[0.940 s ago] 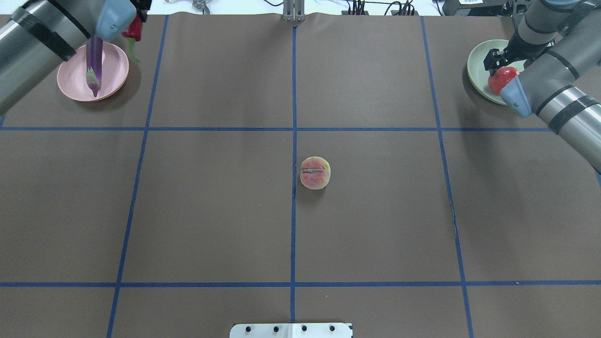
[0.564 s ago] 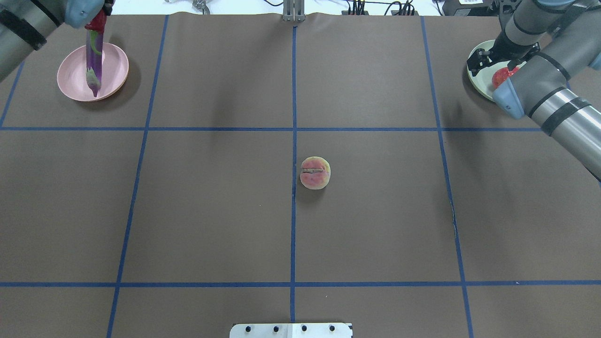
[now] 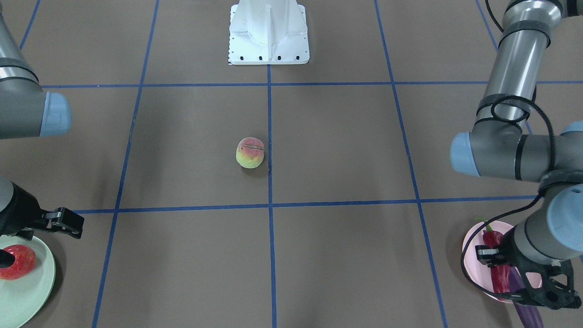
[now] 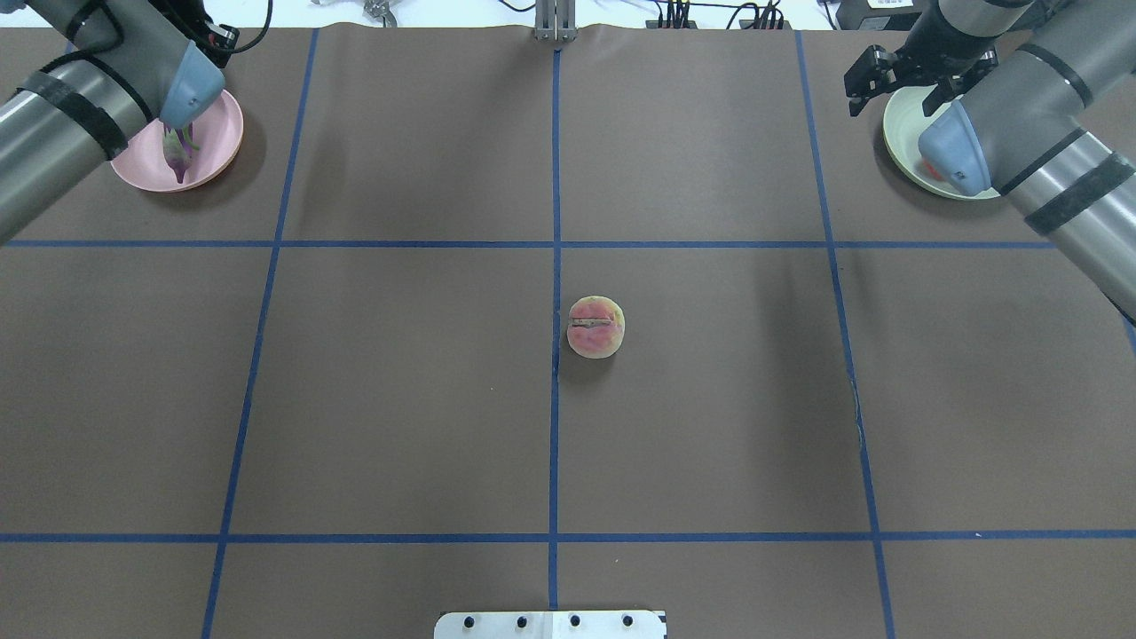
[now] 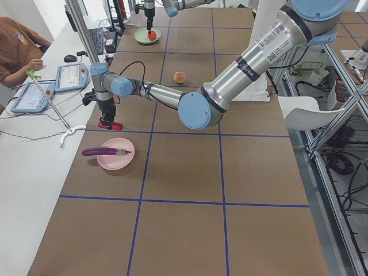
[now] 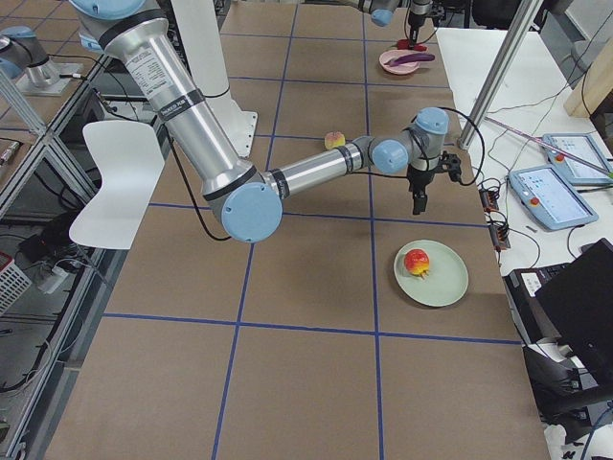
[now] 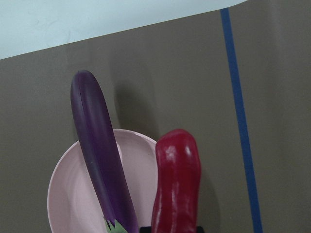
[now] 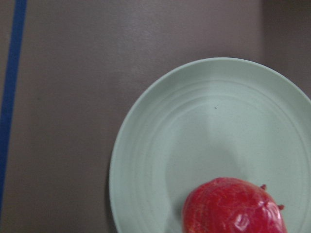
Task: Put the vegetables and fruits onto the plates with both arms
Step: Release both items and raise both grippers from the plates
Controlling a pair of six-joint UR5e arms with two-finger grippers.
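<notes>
From overhead: see peach point(image 4: 595, 327) on table point(image 4: 399, 399) just beside centre tape line point(image 4: 555, 444); right gripper point(image 4: 895, 84) spread wide, empty, raised by mint plate point(image 4: 899, 133) edge. Front-facing: shows pomegranate point(image 3: 17, 261) on mint plate, chili pepper point(image 3: 498, 273) at pink plate point(image 3: 473, 241) rim. Exterior left: shows left gripper point(image 5: 109, 122) clamped on chili pepper just beside pink plate, eggplant point(image 5: 103, 152) lying across it, overhanging rim. Left wrist: confirms pinch on chili pepper. Right wrist: shows pomegranate ungripped on mint plate.
</notes>
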